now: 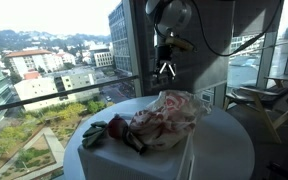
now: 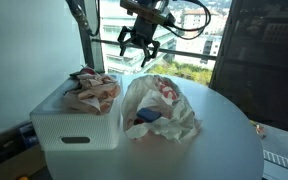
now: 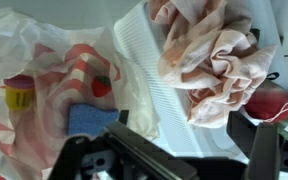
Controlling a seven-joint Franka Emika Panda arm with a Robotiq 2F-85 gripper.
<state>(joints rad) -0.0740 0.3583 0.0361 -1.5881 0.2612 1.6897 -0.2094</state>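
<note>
My gripper (image 1: 166,68) (image 2: 139,50) hangs open and empty in the air above the table, over the gap between a white basket and a plastic bag. The white basket (image 2: 72,131) (image 1: 106,161) (image 3: 142,58) holds crumpled pink and white cloth (image 2: 92,90) (image 3: 210,55) and a dark red piece (image 1: 96,130) (image 3: 269,101). The clear plastic bag (image 2: 162,112) (image 1: 170,118) (image 3: 32,95) lies beside it with a red pattern on it and a blue item (image 3: 88,118) inside. In the wrist view my fingers (image 3: 189,140) frame the basket's edge.
Both stand on a round white table (image 2: 224,140) (image 1: 229,150) next to a large window with a railing (image 1: 54,95). A chair or frame (image 1: 274,95) stands behind the table.
</note>
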